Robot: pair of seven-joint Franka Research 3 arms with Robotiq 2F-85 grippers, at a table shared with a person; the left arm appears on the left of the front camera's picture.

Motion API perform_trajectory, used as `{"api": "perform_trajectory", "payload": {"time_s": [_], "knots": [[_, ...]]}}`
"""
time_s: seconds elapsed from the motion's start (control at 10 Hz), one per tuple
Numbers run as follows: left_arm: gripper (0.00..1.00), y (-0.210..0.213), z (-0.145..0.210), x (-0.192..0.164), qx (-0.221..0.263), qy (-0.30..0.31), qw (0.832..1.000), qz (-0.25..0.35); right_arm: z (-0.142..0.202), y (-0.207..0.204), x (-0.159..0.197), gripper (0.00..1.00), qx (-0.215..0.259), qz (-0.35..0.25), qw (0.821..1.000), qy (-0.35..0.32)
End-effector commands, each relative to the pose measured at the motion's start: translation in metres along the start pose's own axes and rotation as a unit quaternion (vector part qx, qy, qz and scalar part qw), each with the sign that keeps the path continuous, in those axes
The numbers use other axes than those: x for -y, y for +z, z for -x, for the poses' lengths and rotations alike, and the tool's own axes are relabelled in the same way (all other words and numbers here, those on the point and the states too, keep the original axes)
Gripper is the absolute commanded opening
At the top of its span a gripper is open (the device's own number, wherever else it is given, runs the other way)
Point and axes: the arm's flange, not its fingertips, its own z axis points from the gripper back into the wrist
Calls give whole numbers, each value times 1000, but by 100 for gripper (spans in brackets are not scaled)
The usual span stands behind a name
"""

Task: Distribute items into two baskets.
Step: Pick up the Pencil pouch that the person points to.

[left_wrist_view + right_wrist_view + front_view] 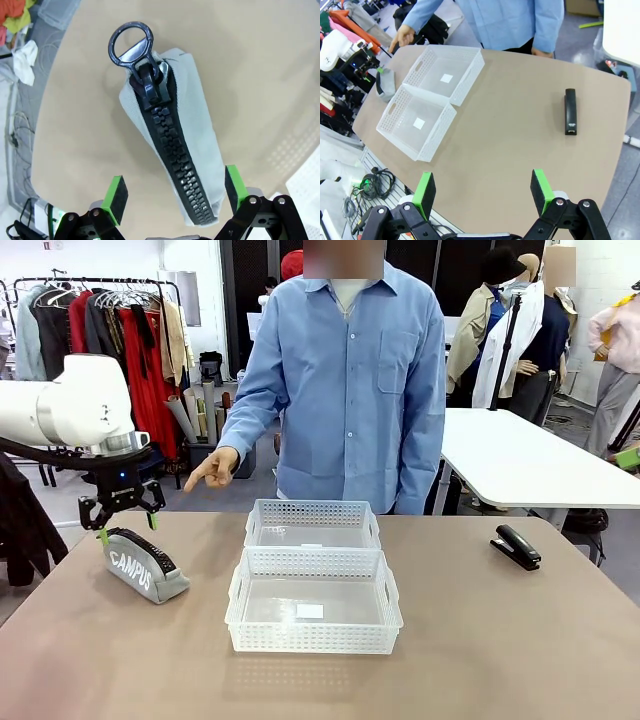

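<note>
Left gripper (126,527) open, pads flanking end of grey CAMPUS zip pouch (143,566), no grip. Pouch lies on table (480,640), left of two white baskets (312,638). Black stapler (516,546) far right, well apart from open right gripper (482,192).

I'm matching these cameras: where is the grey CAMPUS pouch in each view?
Front view: grey CAMPUS pouch at left, under the left pincer.
Left wrist view: pouch at centre, between the green pads.
Right wrist view: pouch upper left, beside the baskets.
Shared landmark: the left pincer.
</note>
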Motion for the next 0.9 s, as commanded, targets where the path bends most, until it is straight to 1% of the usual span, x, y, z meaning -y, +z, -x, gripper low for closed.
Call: {"api": "perform_trajectory", "payload": {"time_s": [0.0, 0.3, 0.5, 0.8], "knots": [[100, -9, 3, 2, -11, 21, 1000, 8, -2, 0, 0, 100, 7, -7, 1000, 4], [100, -30, 4, 4, -17, 41, 999, 10, -2, 0, 0, 100, 7, -7, 1000, 4], [100, -44, 4, 3, -25, 36, 999, 7, -2, 0, 0, 100, 7, -7, 1000, 4], [100, -51, 2, 0, -25, 37, 999, 16, -2, 0, 0, 100, 7, -7, 1000, 4]]}}
